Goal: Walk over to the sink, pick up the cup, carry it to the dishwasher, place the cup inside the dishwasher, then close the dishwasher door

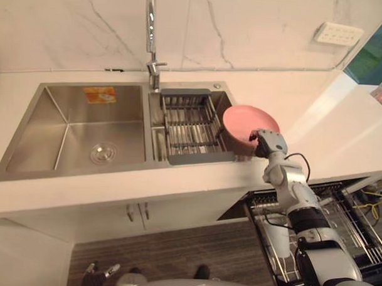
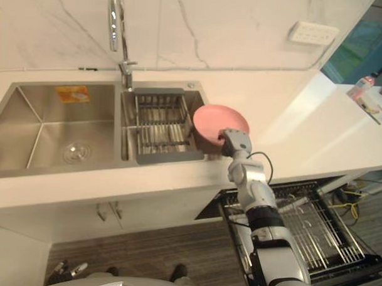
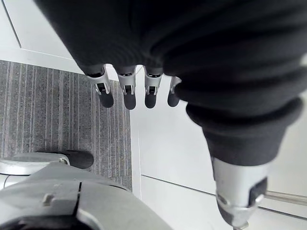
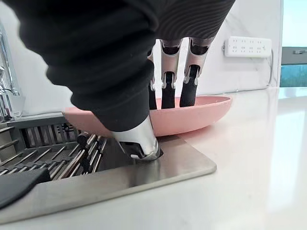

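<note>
Pinching the pink bowl [image 1: 247,123] at the sink [image 1: 27,168]

Left eye view: a steel double sink is set into a white tabletop [image 1: 317,116], with a tap [image 1: 150,41] rising behind the divider. A drainer rack [image 1: 191,127] lies across the right basin. The pink bowl sits at the rack's right end, overlapping the sink's right rim. The right robot hand [image 1: 266,144] is on the bowl's near right edge. Below the tabletop to the right, the dishwasher [image 1: 357,230] stands open with its wire rack pulled out. The left robot hand [image 1: 98,276] hangs low beside the cupboards, well apart from the sink.

Right eye view: the same layout, with a wall socket [image 2: 312,32] on the marble wall beyond the bowl.

Left wrist view: the left robot hand's fingers [image 3: 127,93] hang loosely spread and hold nothing; past them are a striped grey floor [image 3: 57,120] and a white cabinet door [image 3: 168,143].

Right wrist view: the right robot hand's fingers [image 4: 169,91] dip over the rim into the bowl, while its thumb [image 4: 139,141] sits against the outside of the bowl's near wall, just above the sink's steel rim, so the bowl's wall is pinched between them. The bowl rests partly over the sink's right rim and partly past it, toward the tabletop
</note>
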Available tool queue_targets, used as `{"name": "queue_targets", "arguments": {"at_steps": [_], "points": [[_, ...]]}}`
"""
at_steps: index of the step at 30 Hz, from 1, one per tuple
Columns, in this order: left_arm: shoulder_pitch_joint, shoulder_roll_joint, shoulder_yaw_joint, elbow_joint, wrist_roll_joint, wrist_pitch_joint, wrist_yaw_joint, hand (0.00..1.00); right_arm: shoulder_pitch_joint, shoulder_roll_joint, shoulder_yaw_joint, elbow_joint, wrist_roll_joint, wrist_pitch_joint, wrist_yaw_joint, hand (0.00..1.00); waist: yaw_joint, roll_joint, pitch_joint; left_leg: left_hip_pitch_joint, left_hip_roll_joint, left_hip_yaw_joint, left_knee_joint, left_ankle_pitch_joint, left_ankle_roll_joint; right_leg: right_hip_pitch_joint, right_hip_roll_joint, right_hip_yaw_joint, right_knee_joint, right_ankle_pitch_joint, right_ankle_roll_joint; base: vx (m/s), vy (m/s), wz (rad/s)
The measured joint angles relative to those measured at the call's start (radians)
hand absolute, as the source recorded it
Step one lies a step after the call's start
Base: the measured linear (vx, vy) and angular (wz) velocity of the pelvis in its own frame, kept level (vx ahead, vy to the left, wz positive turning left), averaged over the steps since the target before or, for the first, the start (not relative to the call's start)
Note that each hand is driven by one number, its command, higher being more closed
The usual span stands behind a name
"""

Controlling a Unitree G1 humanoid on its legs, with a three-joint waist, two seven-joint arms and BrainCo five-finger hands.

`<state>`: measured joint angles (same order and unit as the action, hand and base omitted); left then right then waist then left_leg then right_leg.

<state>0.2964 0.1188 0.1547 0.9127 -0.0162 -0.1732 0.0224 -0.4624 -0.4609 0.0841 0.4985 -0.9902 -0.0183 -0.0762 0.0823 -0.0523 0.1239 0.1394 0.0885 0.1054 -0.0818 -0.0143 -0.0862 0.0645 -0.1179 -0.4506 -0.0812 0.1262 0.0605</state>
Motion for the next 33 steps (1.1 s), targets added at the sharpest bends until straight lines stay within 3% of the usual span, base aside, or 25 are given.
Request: {"name": "queue_targets", "arguments": {"at_steps": [11, 19, 30, 33], "points": [[-0.002, 0.000, -0.001, -0.001, 0.000, 0.003, -0.002, 0.00, -0.029, 0.000, 0.032, 0.073, -0.007, -0.032, -0.076, 1.00, 0.003, 0.000, 0.000, -0.006, -0.007, -0.021, 0.005, 0.002, 0.006, 0.001, -0.002, -0.012, 0.001, 0.001, 0.000, 0.02, 0.012, 0.04], [0.010, 0.001, 0.000, -0.001, 0.000, -0.004, -0.001, 0.00, -0.034, -0.002, 0.030, 0.059, 0.022, -0.090, -0.120, 1.00, 0.002, 0.000, 0.000, 0.000, -0.008, -0.020, 0.005, 0.002, 0.008, 0.005, -0.006, -0.007, 0.000, 0.003, 0.003, -0.01, 0.003, -0.01], [0.032, -0.001, 0.004, -0.001, 0.000, -0.024, 0.018, 0.00, -0.033, -0.028, -0.016, -0.139, 0.087, -0.155, -0.154, 1.00, -0.012, 0.000, 0.000, 0.004, -0.005, -0.003, 0.005, 0.000, 0.009, 0.005, -0.005, 0.001, 0.000, 0.004, 0.002, 0.00, 0.000, 0.00], [0.036, -0.001, 0.004, -0.001, 0.000, -0.035, 0.018, 0.00, -0.033, -0.038, -0.020, -0.176, 0.108, -0.154, -0.154, 1.00, -0.013, 0.000, 0.000, 0.012, -0.005, 0.006, 0.005, -0.003, 0.010, 0.006, -0.005, 0.011, 0.001, 0.004, 0.003, 0.01, 0.012, -0.11]]}}
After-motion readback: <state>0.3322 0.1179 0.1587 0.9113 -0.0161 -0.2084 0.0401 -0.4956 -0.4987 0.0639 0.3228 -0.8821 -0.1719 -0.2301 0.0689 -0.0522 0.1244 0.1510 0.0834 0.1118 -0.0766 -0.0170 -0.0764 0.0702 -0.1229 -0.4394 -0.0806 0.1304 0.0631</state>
